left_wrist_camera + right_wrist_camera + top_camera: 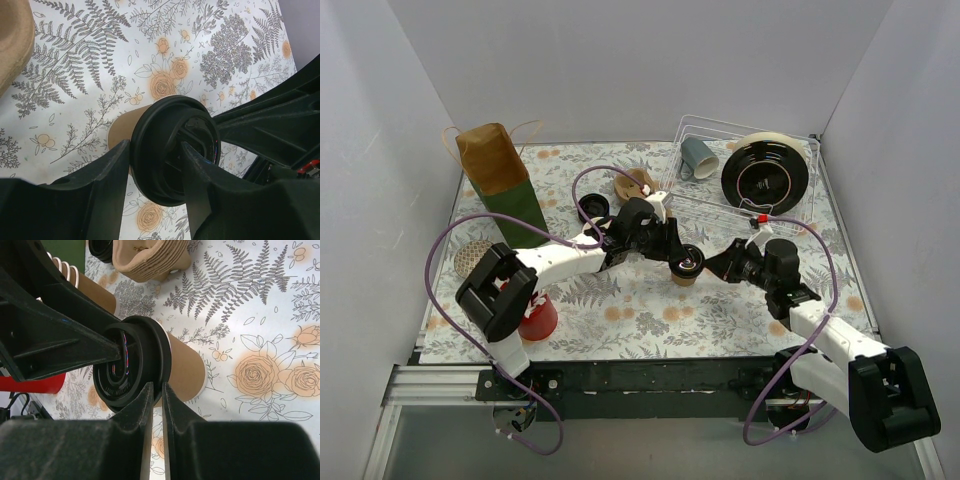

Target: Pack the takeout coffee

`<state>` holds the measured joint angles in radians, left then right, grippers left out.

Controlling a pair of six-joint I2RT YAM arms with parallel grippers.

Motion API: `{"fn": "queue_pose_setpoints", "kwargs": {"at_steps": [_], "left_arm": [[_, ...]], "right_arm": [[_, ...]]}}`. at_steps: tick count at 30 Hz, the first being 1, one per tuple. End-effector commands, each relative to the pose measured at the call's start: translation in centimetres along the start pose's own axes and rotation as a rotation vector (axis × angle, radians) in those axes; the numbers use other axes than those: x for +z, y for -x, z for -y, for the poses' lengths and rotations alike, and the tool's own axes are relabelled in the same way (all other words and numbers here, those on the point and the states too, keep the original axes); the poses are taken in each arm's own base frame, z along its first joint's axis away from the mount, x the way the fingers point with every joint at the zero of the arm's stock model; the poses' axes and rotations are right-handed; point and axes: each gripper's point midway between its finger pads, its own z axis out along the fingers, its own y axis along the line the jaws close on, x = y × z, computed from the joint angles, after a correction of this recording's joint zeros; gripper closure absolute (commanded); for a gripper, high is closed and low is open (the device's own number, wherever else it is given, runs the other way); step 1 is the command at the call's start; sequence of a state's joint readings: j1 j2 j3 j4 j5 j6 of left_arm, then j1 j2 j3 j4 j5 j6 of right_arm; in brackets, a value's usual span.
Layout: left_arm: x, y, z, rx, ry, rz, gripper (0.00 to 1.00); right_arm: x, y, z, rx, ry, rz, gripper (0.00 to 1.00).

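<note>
Cup (686, 279) with a black lid (689, 260) sat mid-bench (620, 310) in the top view, lid facing up, between the 2 end effectors. The left end effector (672, 248) met the lid from the left and the right end effector (718, 266) from the right. A paper bag (500, 180) stood at the far left, and a red cup (538, 318) sat near the left arm's base. A wire rack (720, 122) at the far right held a mug (698, 157) and a black plate (765, 172).

In the left wrist view, the left end effector's jaws stood apart on either side of the lid, 1 finger (107, 180) at its left edge and the other crossing its right half. Whether they pressed it could not be told. The tan cup wall showed behind the lid, over the floral cloth.

In the right wrist view, the right end effector's jaws stood almost together, a thin slit between them, tips at the lid's rim. Whether they nipped the rim could not be told. Beyond the cup lay a stack of nested cups and a pulp tray (150, 260).
</note>
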<state>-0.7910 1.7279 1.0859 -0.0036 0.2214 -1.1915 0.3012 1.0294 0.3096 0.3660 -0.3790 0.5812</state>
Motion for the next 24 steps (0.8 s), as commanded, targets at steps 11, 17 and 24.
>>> {"fn": "queue_pose_setpoints", "kwargs": {"at_steps": [11,17,24], "left_arm": [[0.1,-7.0,-4.0,0.075,0.110,-0.262,0.47],[0.4,-5.3,-3.1,0.105,0.088,-0.231,0.38],[0.1,-2.9,-1.7,0.113,0.073,-0.185,0.28]], "right_arm": [[-1.9,4.3,-2.1,-0.022,-0.097,0.009,0.60],[-1.1,5.6,-1.3,-0.048,-0.144,0.021,0.64],[-1.1,4.2,-0.5,-0.042,-0.164,-0.028,0.65]]}}
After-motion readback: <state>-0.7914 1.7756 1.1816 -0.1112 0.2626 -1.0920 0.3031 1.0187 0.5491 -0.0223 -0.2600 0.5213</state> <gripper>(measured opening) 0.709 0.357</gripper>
